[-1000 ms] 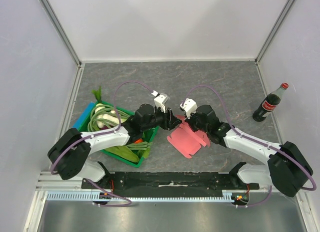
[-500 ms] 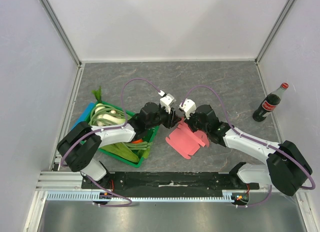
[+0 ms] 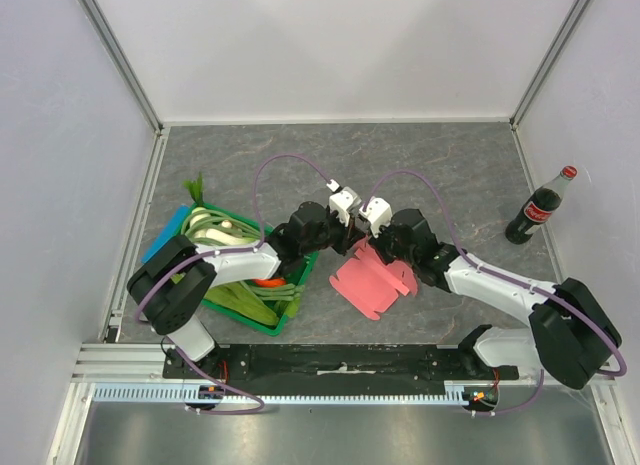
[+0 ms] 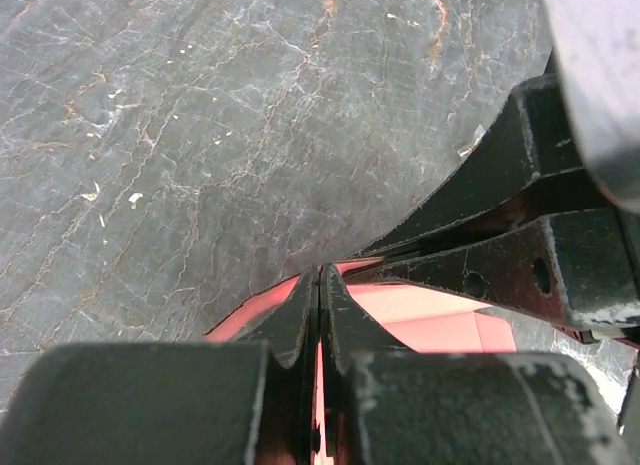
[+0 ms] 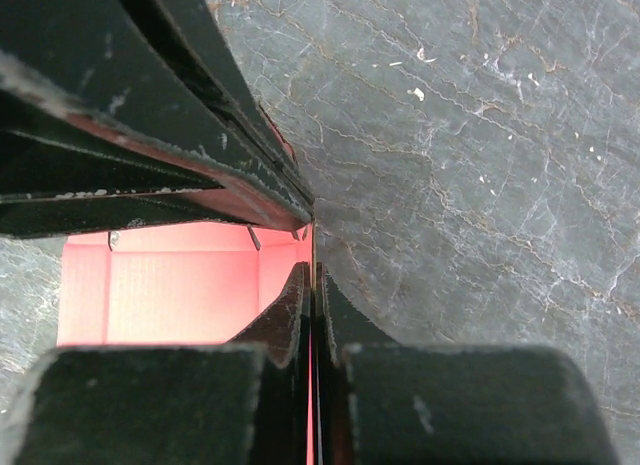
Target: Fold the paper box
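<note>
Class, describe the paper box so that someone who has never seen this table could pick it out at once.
Start at the grey table, between the green crate and the cola bottle. There the paper box lies, pinched by the left gripper and the right gripper: the only pink card.

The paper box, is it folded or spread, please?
Mostly spread: paper box is only partly folded up, far edge pinched by left gripper and right gripper.
</note>
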`<state>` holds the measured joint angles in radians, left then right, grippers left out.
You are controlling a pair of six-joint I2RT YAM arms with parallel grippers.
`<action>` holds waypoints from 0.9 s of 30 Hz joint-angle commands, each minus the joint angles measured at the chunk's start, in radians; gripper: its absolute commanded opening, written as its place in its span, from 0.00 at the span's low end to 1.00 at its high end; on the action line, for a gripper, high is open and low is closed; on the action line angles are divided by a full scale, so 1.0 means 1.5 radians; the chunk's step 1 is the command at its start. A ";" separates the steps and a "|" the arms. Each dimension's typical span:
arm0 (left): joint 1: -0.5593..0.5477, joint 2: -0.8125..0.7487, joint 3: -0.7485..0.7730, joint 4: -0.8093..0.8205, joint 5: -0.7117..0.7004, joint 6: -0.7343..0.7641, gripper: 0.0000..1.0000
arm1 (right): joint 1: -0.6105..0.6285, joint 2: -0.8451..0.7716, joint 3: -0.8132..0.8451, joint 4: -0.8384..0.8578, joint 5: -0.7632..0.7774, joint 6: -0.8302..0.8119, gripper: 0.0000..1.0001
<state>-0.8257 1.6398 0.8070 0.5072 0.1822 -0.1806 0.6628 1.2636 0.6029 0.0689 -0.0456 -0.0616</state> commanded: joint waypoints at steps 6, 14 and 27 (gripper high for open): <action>-0.019 -0.016 -0.033 0.098 -0.234 -0.019 0.02 | -0.016 0.043 0.194 -0.291 0.199 0.223 0.81; -0.073 0.001 -0.038 0.179 -0.453 -0.005 0.02 | -0.100 -0.002 0.296 -0.501 0.184 0.610 0.89; -0.096 0.017 -0.047 0.220 -0.516 0.048 0.02 | -0.142 -0.003 0.178 -0.179 -0.021 1.126 0.60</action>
<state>-0.9627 1.6493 0.7490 0.7406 -0.5152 -0.1738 0.4587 1.2423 0.8940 -0.3561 -0.0326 1.3674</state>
